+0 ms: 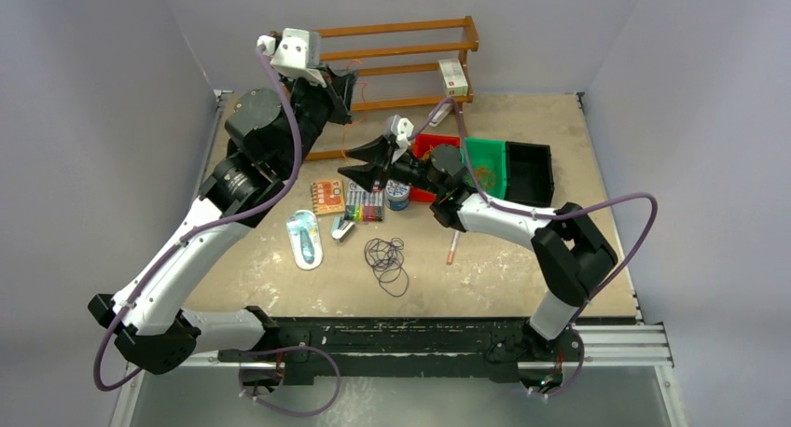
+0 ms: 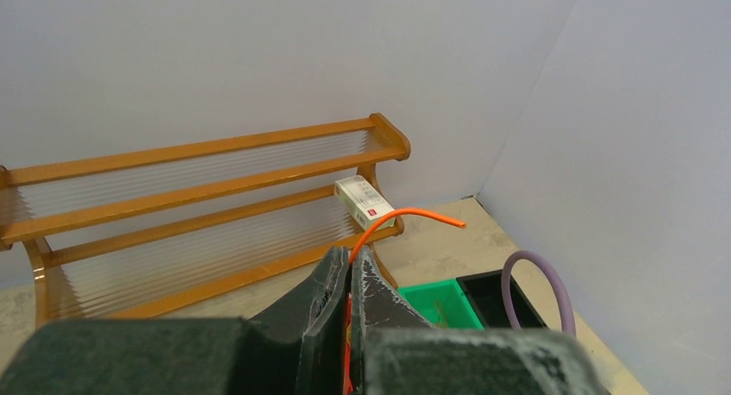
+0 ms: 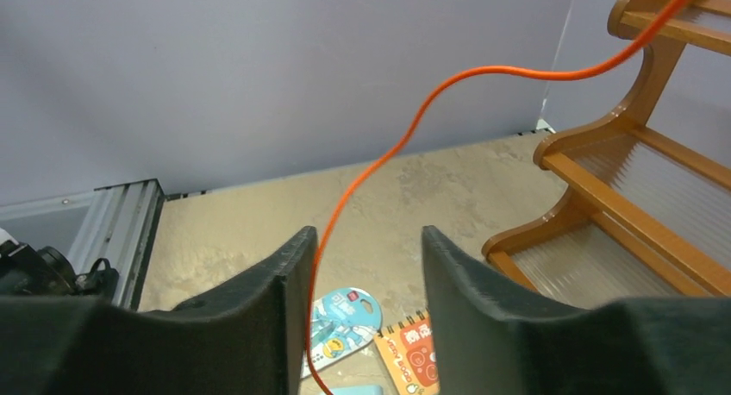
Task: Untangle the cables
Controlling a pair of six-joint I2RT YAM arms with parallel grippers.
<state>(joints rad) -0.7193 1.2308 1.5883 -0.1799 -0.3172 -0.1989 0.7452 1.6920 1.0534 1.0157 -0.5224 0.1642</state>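
Jaws of your left gripper (image 2: 351, 255) clamp the orange cable (image 2: 405, 210); right gripper (image 3: 369, 244) jaws apart; dark cables (image 1: 386, 262) lie on the near surface (image 1: 485, 278).

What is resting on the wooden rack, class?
A small white box lies near the wooden rack's right end; other visible shelves are bare. The left gripper blocks part of the lowest shelf.
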